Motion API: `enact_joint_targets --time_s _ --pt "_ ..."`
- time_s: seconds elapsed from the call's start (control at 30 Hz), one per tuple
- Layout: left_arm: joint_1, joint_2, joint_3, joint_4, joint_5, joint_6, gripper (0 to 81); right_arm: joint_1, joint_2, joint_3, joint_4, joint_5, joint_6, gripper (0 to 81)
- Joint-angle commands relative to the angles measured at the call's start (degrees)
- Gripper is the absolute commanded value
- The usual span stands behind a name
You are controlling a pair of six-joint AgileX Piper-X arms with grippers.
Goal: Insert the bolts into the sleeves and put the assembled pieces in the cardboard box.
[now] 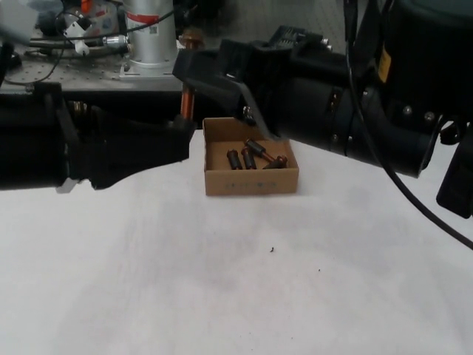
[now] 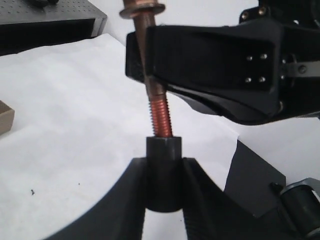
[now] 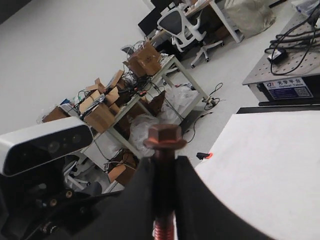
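1. We are at the insertion step. The right gripper (image 3: 163, 172) is clenched on the shank of a copper bolt (image 2: 160, 112), just under its flanged head, and holds it upright.
2. The left gripper (image 2: 163, 170) grasps a black sleeve (image 2: 163, 150) between its fingers, directly below the bolt, with the sleeve's opening facing up.
3. The bolt's threaded tip meets the sleeve's mouth. We cannot tell how deep it sits, and most of the thread shows bare above the sleeve.
4. We judge that the next move is to press the bolt straight down, in line with the bore. After that, one gripper must let go so the other can carry the piece.
5. The cardboard box (image 1: 251, 181) sits on the white-covered bench (image 1: 222, 288), just beside the two grippers. It holds several dark assembled pieces (image 1: 251, 157).
6. The right arm's bulk hangs over the box's far edge, and we think it may crowd the drop.
7. A metal post (image 1: 150, 33) stands on a perforated plate behind the bench.
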Motion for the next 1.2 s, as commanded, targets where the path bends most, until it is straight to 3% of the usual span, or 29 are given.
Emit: enact_joint_targets --time_s 0.0,0.2,0.47,0.7,0.9,1.07,1.17 --pt "0.2 0.2 -0.7 -7.6 -3.3 -4.1 0.7 1.8 -0.7 -0.2 1.5 -3.9 -0.4 2.8" --pt "0.2 0.2 -0.7 -8.5 -4.8 -5.9 0.7 3.0 -0.7 -0.2 -0.5 0.5 -0.2 2.8" --pt "0.2 0.2 -0.7 -10.1 -6.7 -6.5 0.7 3.6 -0.7 -0.2 -1.3 0.5 -0.2 2.8" --pt "0.2 0.2 -0.7 -10.1 -6.7 -6.4 0.7 3.4 -0.7 -0.2 0.3 -3.0 -1.2 2.8" --pt "0.2 0.2 -0.7 -10.1 -6.6 -1.7 0.7 3.1 -0.7 -0.2 9.1 -6.3 -4.9 2.1" --pt "0.2 0.2 -0.7 -10.1 -5.5 0.0 0.7 2.1 -0.7 -0.2 14.8 -4.6 -5.0 38.9" --pt "0.2 0.2 -0.7 -11.2 -5.5 0.0 0.7 1.9 -0.9 -0.2 16.6 -4.6 -5.4 37.5"
